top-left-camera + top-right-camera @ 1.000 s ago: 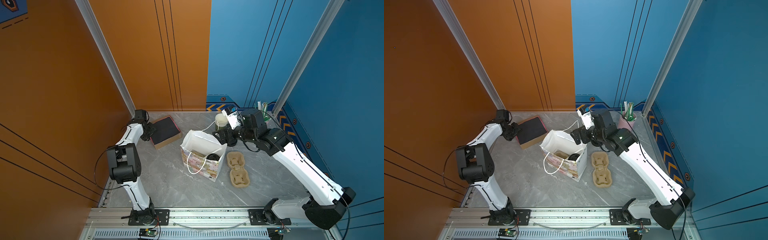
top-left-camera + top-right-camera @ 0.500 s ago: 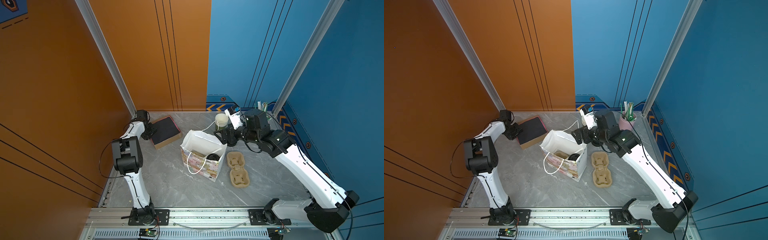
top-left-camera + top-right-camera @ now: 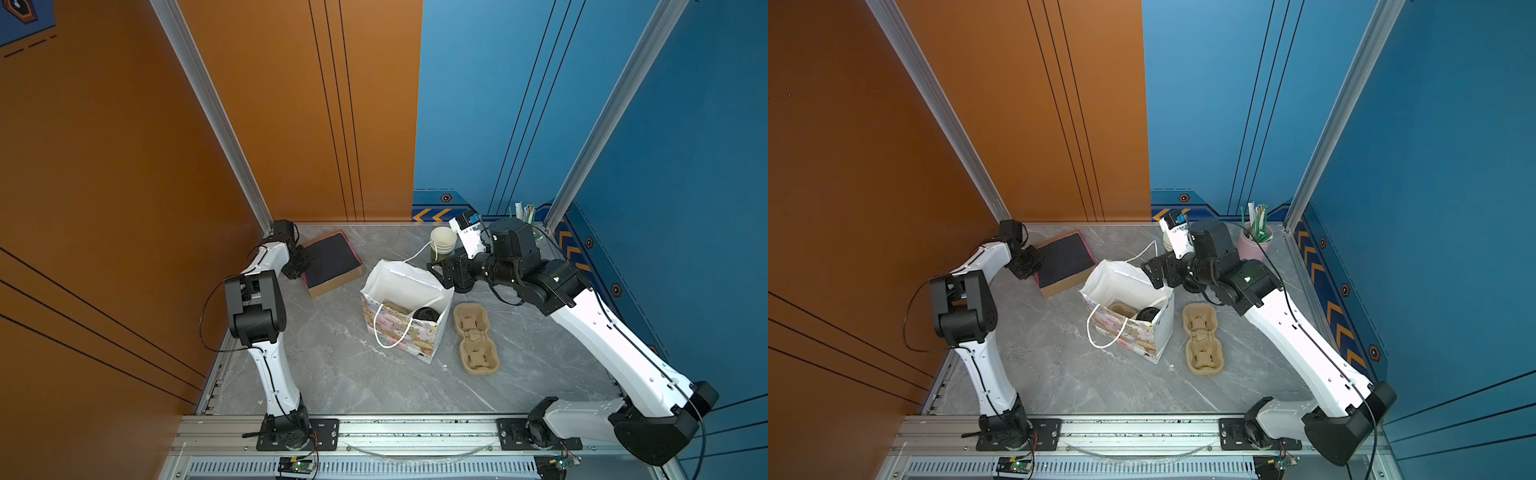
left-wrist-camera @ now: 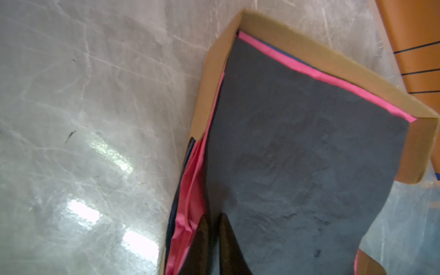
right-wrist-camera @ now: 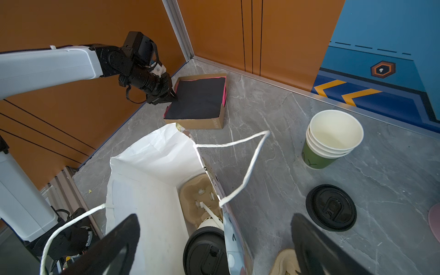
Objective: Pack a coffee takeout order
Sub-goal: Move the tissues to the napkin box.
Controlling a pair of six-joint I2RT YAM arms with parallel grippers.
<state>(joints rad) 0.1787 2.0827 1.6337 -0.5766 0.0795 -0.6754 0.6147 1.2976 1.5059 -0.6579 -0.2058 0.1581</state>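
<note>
- Black paper filled part of the left wrist view. The black napkin (image 4: 309, 154) lay on top in the cardboard box (image 4: 309, 50). The left tool (image 4: 213, 217) had its fingers pressed together on that napkin's edge. Whether a lower sheet was caught too could not be made out.
- Pink napkins (image 4: 192, 190) showed only as thin strips along two sides, beneath the black sheet.
- In both top views the box (image 3: 336, 284) sat at the upper left of the counter (image 3: 332, 374). The left tool's (image 3: 305, 266) tips were lost against the dark napkin (image 3: 330, 259).
- The paper bag (image 3: 405, 276) stood open mid-counter. Inside it the paper cup (image 5: 209, 222) stood upright, with only its black lid (image 5: 204, 252) and a sliver of wall visible.
- A cup carrier (image 5: 195, 195) in the bag was largely covered by the bag's wall.
- A slim white strip, apparently the straw (image 5: 210, 212), lay across that carrier towards the cup, with one end hidden behind the bag's edge.
- The right tool (image 5: 214, 215) hovered over the bag's rim with its fingers wide apart and nothing between them. Both fingers were cut off by the frame edge.
- The stack of cups (image 5: 331, 140) and a loose black lid (image 5: 331, 207) stood beyond the bag. In the top views the right arm hid that lid, and in a top view it also covered most of the stack.
- A second carrier (image 3: 1202, 338) lay on the counter just right of the bag.
</note>
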